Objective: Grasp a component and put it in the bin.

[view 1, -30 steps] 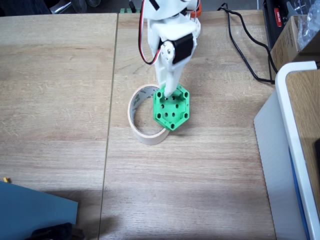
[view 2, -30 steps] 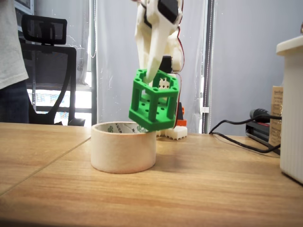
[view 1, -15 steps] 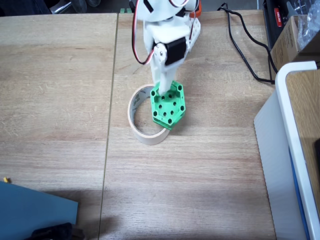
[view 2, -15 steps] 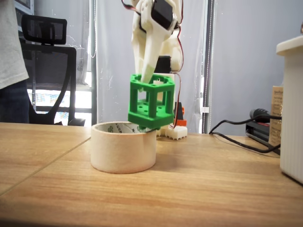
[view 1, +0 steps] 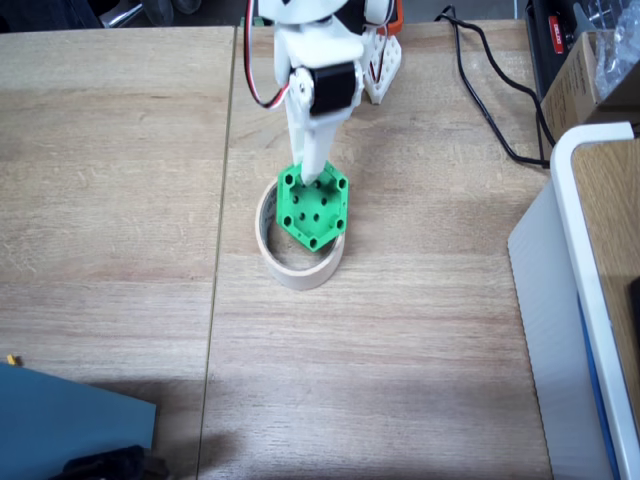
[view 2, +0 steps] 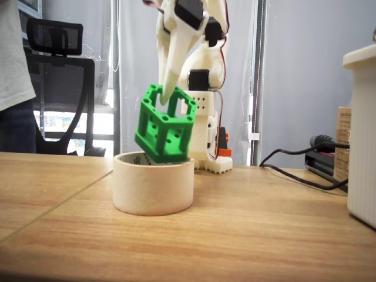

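Observation:
The bright green hexagonal component (view 1: 314, 208) (view 2: 165, 126) hangs tilted just above the opening of the beige masking-tape ring (view 1: 283, 262) (view 2: 152, 184), which lies flat on the wooden table. In a fixed view from above, the block covers most of the ring's hollow. In a fixed view from the side, its lowest corner dips at the ring's top rim. My white gripper (view 1: 309, 178) (view 2: 170, 95) comes down from above and is shut on the component's upper edge.
The arm's white base (view 2: 207, 141) stands behind the ring. A black cable (view 1: 490, 110) runs across the table's far right. A large white-edged box (view 1: 585, 300) fills the right side. A blue object (view 1: 70, 425) lies at the near left corner.
The gripper has carried the green component leftwards, from beside the ring's right rim to over its opening, and the block has tilted.

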You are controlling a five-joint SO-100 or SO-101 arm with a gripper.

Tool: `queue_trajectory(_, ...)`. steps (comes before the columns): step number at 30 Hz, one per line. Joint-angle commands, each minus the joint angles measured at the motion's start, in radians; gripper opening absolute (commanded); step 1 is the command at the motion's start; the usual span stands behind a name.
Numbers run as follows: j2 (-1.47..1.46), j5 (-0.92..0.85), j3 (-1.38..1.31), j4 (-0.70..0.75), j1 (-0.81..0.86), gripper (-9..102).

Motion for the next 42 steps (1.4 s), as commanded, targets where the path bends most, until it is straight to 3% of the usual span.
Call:
queue_trajectory(1, 0.049, 0.002, -0.011, -0.002, 0.026, 0)
queue_trajectory(24, 0.032, 0.002, 0.143, -0.002, 0.031, 0)
queue_trajectory(42, -0.143, 0.002, -0.009, -0.020, 0.031, 0)
